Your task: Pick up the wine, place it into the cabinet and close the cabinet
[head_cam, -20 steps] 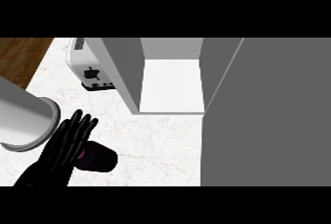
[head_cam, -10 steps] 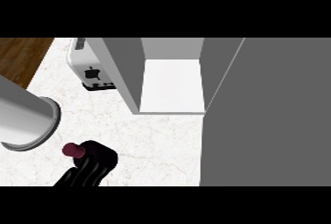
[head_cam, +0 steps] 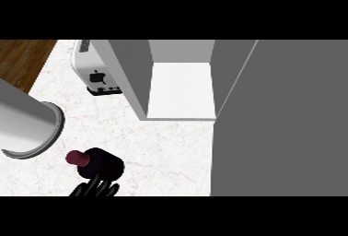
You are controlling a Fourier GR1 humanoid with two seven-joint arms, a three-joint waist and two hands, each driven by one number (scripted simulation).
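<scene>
The wine bottle [head_cam: 103,165] stands on the marble counter [head_cam: 163,152] at the lower left, a dark body with a maroon cap [head_cam: 78,158]. My left hand [head_cam: 95,188] shows only as black fingers at the bottom edge, curled against the bottle's near side. The cabinet [head_cam: 180,90] stands open beyond and to the right of the bottle, with a bare white shelf inside. Its grey door [head_cam: 285,115] fills the right side of the view. My right hand does not show.
A white toaster [head_cam: 97,76] sits against the cabinet's left wall at the back. A large grey cylinder [head_cam: 24,122] with a rim rises at the left edge, close to the bottle. Wooden floor [head_cam: 24,57] shows past the counter's far-left edge.
My left hand, a second ago stretched flat beside the bottle with fingers up, has dropped toward the view's lower edge and curled its fingers at the bottle. The bottle's cap now shows.
</scene>
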